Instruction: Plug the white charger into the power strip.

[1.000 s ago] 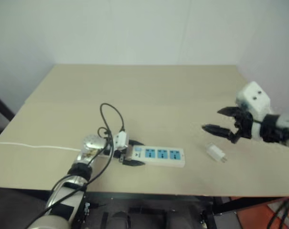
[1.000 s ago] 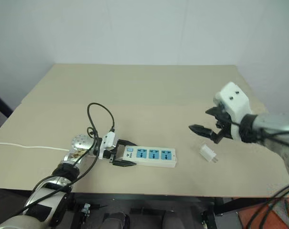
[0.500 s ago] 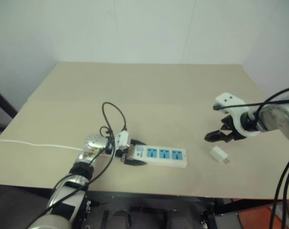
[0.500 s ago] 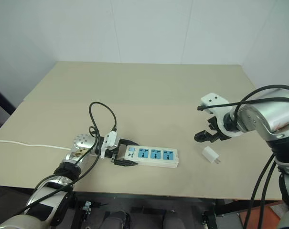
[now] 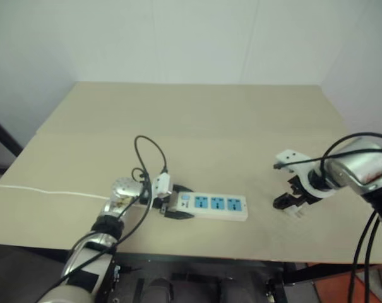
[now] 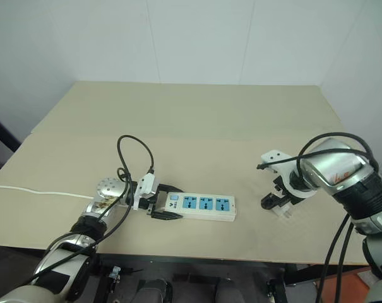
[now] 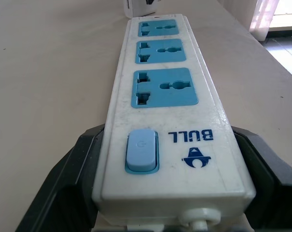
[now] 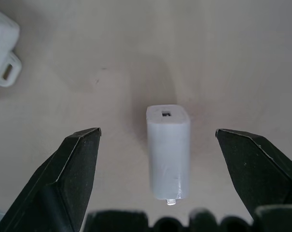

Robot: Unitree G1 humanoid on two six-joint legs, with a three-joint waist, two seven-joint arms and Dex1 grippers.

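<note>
Our right tool [image 8: 167, 159] points down at the bench [image 6: 197, 120], its two black fingers [image 8: 73, 169] spread wide on either side of the white charger [image 8: 168, 150] without touching it. The charger lies flat near the bench's right front edge, prongs toward the wrist. Well apart to the left, our left tool [image 6: 158, 205] holds the switch end of the power strip [image 7: 167, 125], a finger against each long side. The strip lies flat with its three blue sockets facing up, and a thin white cord [image 6: 26, 191] runs off to the left.
</note>
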